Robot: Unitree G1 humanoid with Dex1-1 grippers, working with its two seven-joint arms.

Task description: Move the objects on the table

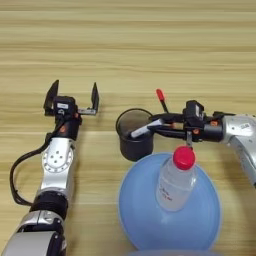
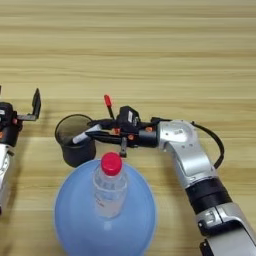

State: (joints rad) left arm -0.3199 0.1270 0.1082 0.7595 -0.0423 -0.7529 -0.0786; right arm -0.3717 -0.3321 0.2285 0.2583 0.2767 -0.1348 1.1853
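A thin dark pen with a red cap (image 1: pixel 161 100) lies on the table, its lower part hidden under my right gripper (image 1: pixel 156 126). The black fingers lie level and reach left to the right rim of a dark translucent cup (image 1: pixel 133 146). A white-barrelled marker (image 1: pixel 145 130) leans inside that cup, its lower end hidden and its upper end held in my right gripper. In the right eye view the same pen (image 2: pixel 108 105) and marker (image 2: pixel 82 136) show. My left gripper (image 1: pixel 72 96) stands open and empty on the table (image 1: pixel 128 50), left of the cup.
A clear bottle with a red cap (image 1: pixel 175 180) stands in a blue bowl (image 1: pixel 142 220) just in front of the cup and below my right gripper. My right forearm (image 2: pixel 187 155) crosses the right side.
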